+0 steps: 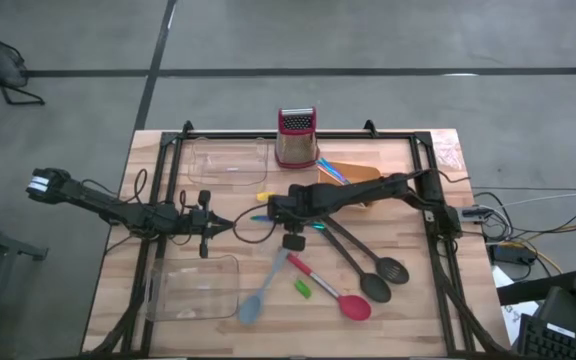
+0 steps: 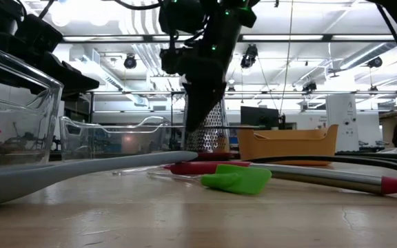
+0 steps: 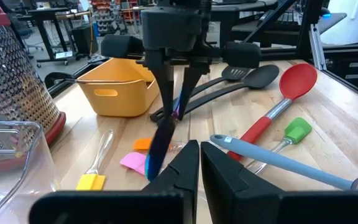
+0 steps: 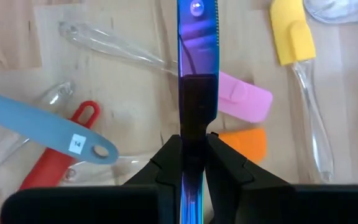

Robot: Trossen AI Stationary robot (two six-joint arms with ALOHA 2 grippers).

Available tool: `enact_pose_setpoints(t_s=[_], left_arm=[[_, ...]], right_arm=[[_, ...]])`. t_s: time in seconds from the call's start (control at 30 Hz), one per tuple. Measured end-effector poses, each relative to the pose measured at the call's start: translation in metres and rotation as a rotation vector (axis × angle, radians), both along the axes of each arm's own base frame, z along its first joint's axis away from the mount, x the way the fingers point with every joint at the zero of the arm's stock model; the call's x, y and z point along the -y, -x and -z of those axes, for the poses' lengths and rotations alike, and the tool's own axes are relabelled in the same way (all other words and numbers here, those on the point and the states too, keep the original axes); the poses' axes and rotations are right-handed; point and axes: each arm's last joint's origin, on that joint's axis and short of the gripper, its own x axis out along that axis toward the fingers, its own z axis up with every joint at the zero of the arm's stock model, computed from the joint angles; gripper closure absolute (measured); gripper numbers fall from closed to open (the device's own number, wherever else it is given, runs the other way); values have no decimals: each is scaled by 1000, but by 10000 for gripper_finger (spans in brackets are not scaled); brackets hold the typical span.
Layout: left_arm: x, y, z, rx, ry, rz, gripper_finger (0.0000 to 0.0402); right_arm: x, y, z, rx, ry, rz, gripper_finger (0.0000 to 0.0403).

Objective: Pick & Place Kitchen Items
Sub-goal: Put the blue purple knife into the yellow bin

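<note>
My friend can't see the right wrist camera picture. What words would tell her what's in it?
The right pincer is shut on a shiny blue stick above a wooden table. Below lie pink, orange and yellow scrapers, a grey-blue spatula handle and a red handle.

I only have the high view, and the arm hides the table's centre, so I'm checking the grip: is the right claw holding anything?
Observer: Yes. The right claw is shut on a blue stick; its wrist view shows it.
Operator: What lies under it?
Observer: A pink scraper and an orange scraper, side by side on the table.
Operator: And the left claw?
Observer: The left claw is shut, with nothing in it.
</note>
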Motion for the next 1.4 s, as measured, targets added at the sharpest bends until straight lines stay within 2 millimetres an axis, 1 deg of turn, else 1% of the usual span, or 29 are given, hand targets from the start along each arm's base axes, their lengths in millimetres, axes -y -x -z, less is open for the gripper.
enact_pose_setpoints(t_s=[0.27, 0.4, 0.63, 0.77, 0.93, 1.0, 1.23, 1.4], left_arm=[[0, 0, 0, 0, 0, 0, 378], [0, 0, 0, 0, 0, 0, 378], [0, 0, 0, -1, 0, 0, 378], [0, 0, 0, -1, 0, 0, 378], [0, 0, 0, -1, 0, 0, 378], [0, 0, 0, -1, -1, 0, 378], [0, 0, 0, -2, -1, 0, 378], [0, 0, 0, -2, 0, 0, 378]], right_arm=[[2, 10, -9, -39, 64, 30, 360], [5, 14, -13, -39, 70, 38, 354], [12, 29, -25, -43, 136, 78, 360], [20, 46, -38, -5, 148, 126, 359], [30, 73, -47, 16, 202, 229, 354], [35, 84, -49, 53, 200, 263, 356], [56, 119, -38, 151, 183, 377, 351], [71, 142, -23, 184, 191, 433, 353]])
